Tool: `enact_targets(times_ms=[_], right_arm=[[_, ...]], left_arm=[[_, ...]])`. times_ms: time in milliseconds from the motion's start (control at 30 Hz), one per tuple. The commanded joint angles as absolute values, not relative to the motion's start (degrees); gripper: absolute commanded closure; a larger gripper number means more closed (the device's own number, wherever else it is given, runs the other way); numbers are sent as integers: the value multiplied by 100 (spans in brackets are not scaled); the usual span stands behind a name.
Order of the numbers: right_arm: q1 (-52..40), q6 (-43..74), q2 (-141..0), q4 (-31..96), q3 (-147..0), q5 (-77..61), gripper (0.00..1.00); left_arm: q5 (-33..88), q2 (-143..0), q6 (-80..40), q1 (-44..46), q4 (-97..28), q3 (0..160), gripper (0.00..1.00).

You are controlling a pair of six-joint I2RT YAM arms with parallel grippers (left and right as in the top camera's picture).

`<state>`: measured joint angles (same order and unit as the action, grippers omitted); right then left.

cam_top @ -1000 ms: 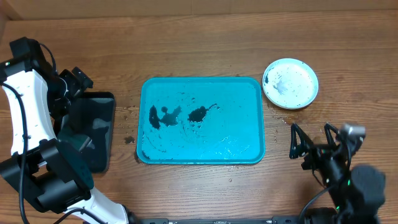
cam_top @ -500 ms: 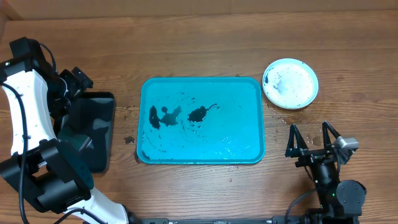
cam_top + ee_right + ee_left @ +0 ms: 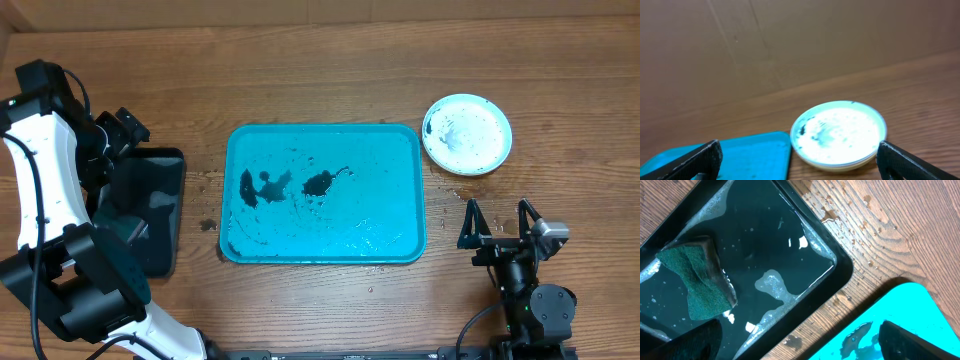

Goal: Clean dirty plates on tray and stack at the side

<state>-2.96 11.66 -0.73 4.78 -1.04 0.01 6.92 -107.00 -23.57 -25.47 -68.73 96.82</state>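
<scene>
The turquoise tray lies mid-table with black smears and water on it and no plate on it. Its corner shows in the left wrist view and the right wrist view. The plates sit on the wood right of the tray's far right corner. The top one has a light teal rim and black specks, and how many lie under it cannot be told. My right gripper is open and empty, nearer me than the plates. My left gripper is open and empty above the black tray, as the left wrist view shows.
A black tray of soapy water lies left of the turquoise tray, with a green sponge in it. Water drops dot the wood between the two trays. A brown wall stands behind the table.
My right arm has swung left and straightened, so its open gripper now points squarely at the plates. The left arm, tray and plates have not moved.
</scene>
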Motion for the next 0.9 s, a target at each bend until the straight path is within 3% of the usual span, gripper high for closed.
enact_targets(times_ms=[0, 867], right_arm=[[-331, 784, -14, 462, -45, 270, 0], [-331, 784, -16, 462, -45, 165, 0]], left_arm=[[731, -10691, -2290, -2547, -6869, 9765, 0], [731, -10691, -2290, -2547, -6869, 9765, 0]])
